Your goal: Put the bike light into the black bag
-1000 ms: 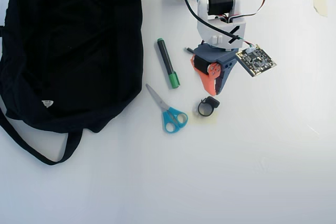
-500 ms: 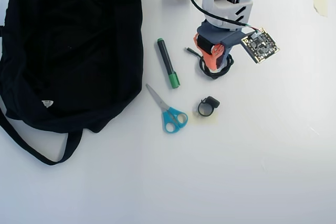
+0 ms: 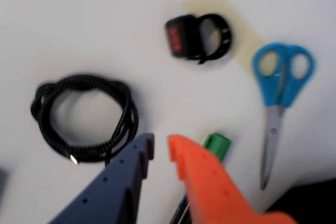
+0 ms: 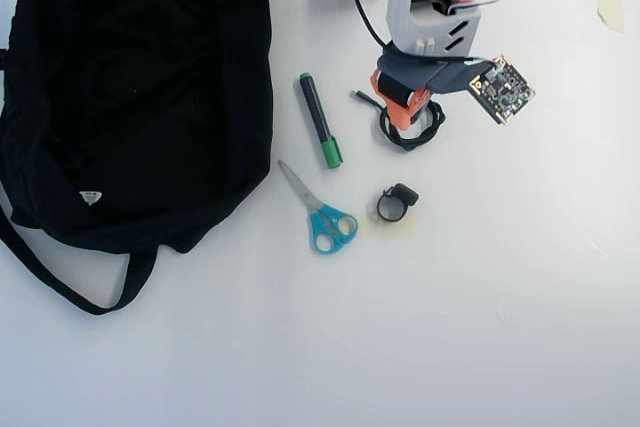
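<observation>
No writing can be read anywhere; the black bag [image 4: 130, 97] bears a small white label [image 4: 91, 197] too tiny to make out; red marks on the bike light [image 3: 181, 38] are blurred.

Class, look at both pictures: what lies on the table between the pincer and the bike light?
Nothing. In the wrist view only bare white table separates the open pincer from the bike light; the coiled cable lies off to the left.

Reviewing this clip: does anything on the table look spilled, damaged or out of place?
Nothing stands out. The bike light sits intact on a strip of tape, apart from the scissors and marker. The black bag lies slumped at left in the overhead view. The claw hangs open and empty near the coiled cable.
</observation>
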{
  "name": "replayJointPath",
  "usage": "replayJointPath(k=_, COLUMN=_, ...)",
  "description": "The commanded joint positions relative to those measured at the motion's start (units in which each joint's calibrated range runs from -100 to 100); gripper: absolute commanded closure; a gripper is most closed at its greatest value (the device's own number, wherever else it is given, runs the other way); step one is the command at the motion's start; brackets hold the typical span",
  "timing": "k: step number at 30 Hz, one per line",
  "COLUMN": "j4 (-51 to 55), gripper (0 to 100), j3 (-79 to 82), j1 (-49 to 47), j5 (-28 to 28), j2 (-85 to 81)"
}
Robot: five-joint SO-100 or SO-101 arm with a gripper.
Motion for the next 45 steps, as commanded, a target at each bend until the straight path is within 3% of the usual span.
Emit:
replayJointPath(k=1, j4=-0.3, gripper=84, j3=-1.5, j1=-0.4, j5=1.1, j2=2.7)
replayJointPath(k=8, j4=-1.0, gripper=73, j3=-4.8, j1=-1.6, j5=2.0, j2=7.5)
replayJointPath(k=28, j4=2.5, gripper=74, j3=-24.5, j1=-1.7, j5=5.8, j2=21.8)
replayJointPath(k=45, j4=3.3, gripper=74, j3=-25.2, j1=-2.3, j5=6.7, j2=27.7)
